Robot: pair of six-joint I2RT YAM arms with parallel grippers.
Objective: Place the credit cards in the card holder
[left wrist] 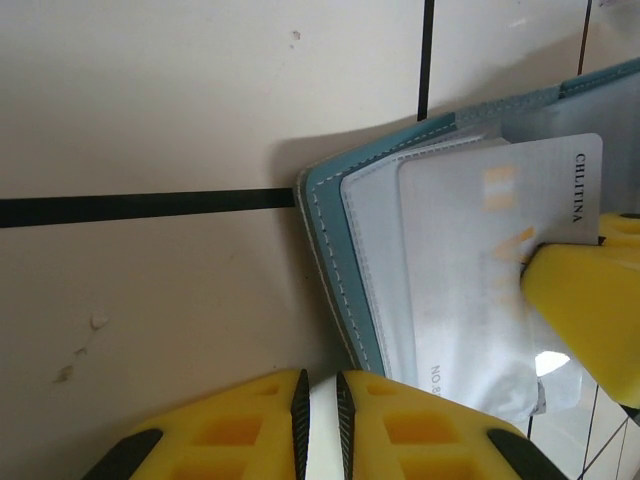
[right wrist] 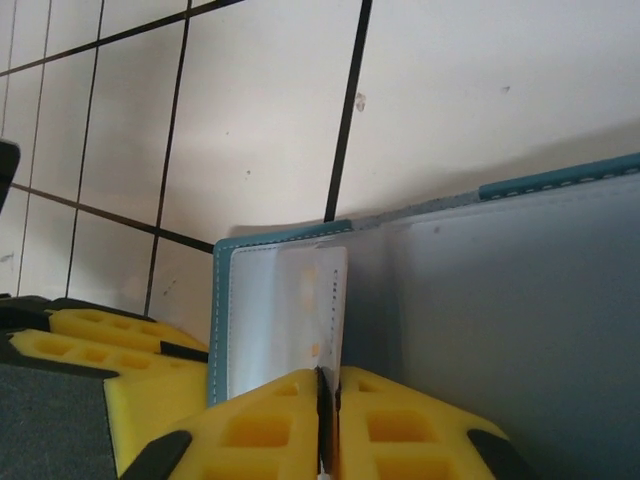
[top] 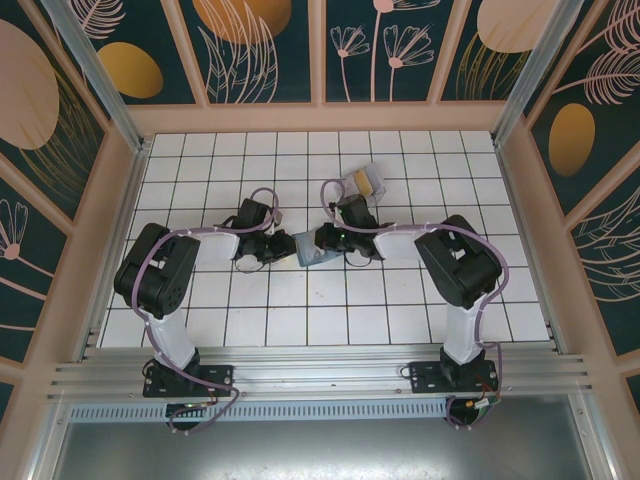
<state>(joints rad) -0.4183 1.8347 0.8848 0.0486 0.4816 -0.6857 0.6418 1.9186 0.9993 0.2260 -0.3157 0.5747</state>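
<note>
A: So, what carries everything?

B: A white counter [top: 420,300] ruled into black-lined squares, with flower-painted panels walling it in.

A: And the next biggest?

B: Two black arms. The left arm [top: 160,270] and the right arm [top: 460,265] both bend inward, and their wrists meet over the middle of the counter.

A: Where is the wallet?

B: Right between those wrists. The teal wallet [top: 308,250] lies open on the counter with its paler inner faces up.

A: The cards?

B: One pale grey card [left wrist: 470,250] lies on the wallet's inner leaf, against a clear pocket. How far it is tucked in I cannot tell. The spare cards [top: 362,183], grey with a gold one among them, lie well apart from the wallet, toward the far side.

A: And the fingers?

B: The yellow right fingers [right wrist: 318,395] are pressed together on the card's edge, pinching it. The left fingers [left wrist: 298,395] stand a narrow slit apart, just beside the wallet's corner. Whether they grip anything I cannot tell.
</note>
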